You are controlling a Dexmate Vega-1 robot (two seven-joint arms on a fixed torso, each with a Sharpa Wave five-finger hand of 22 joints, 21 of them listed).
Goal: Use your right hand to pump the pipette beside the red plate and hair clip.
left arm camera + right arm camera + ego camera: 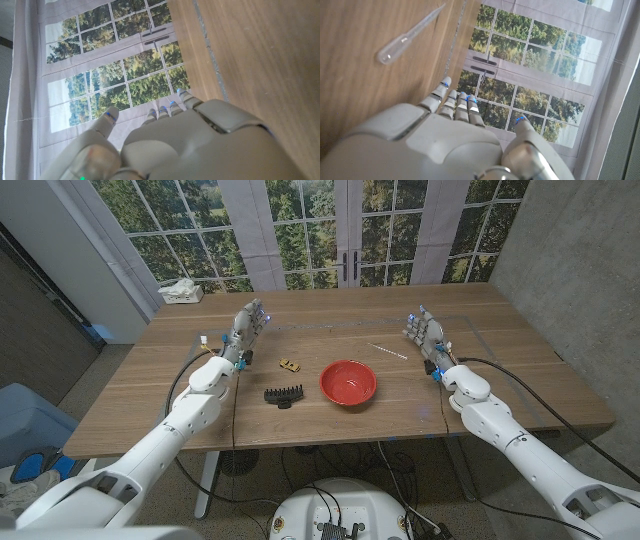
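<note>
A clear plastic pipette lies on the wooden table just behind and right of the red plate; in the right wrist view the pipette shows its bulb end nearest the hand. A black hair clip lies left of the plate. My right hand stands open a short way right of the pipette, touching nothing, and its back shows close up as right hand. Over at the table's left my left hand is open and holds nothing, its fingers apart as left hand.
A small yellow toy car sits between the left hand and the plate. A tiny white and yellow connector on my left arm's cabling is left of the left hand. A tissue box stands on the table's far left corner. Windows run behind the table.
</note>
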